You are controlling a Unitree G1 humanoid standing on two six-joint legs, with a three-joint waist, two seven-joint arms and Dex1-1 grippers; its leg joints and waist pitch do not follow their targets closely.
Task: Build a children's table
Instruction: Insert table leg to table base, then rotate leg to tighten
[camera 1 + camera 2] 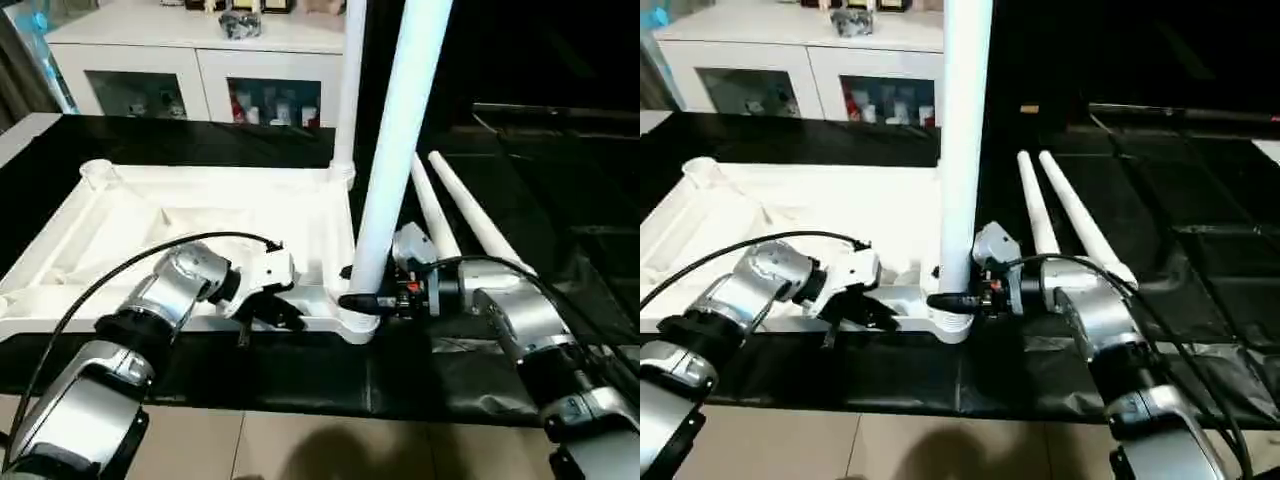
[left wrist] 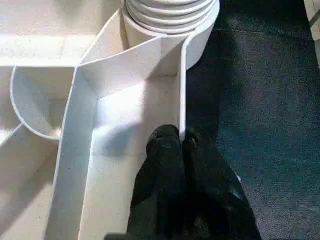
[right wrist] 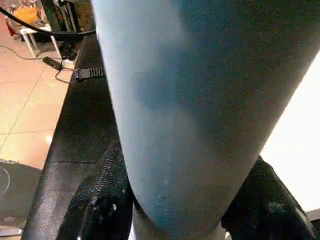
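Left eye view: white leg point(image 1: 395, 150) bears no readable writing

The tabletop point(image 1: 200, 225) is laid upside down on the table point(image 1: 560, 200). One leg point(image 1: 395, 150) is stood in its near right corner socket, another leg point(image 1: 348, 90) behind it. Two legs point(image 1: 465, 215) are laid to the right; a cabinet point(image 1: 190, 60) is placed behind.

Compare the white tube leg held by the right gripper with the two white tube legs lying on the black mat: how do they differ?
The held white tube leg stands upright; the two lying white tube legs rest flat on the black mat. The held leg sits in a near corner socket of the white plastic tabletop, gripped by the right gripper; the lying legs are loose and ungripped. All are white, long tubes.
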